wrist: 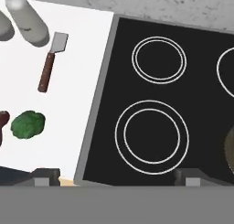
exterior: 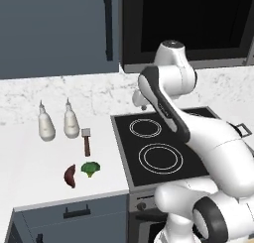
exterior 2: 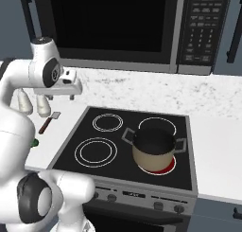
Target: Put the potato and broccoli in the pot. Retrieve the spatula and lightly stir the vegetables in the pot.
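Counter and cooktop, counted by kind:
- potato (exterior: 70, 176): one
- broccoli (exterior: 90, 168): one
- spatula (exterior: 86, 141): one
- white bottles (exterior: 46, 124): two, pointed tips
- pot (exterior 2: 153, 148): one, with two grey side handles
- cooktop (exterior 2: 126, 147): one; four ringed burners, the fourth apparently under the pot, where its ring shows in part, glowing red inside
- microwave (exterior 2: 127, 27): one
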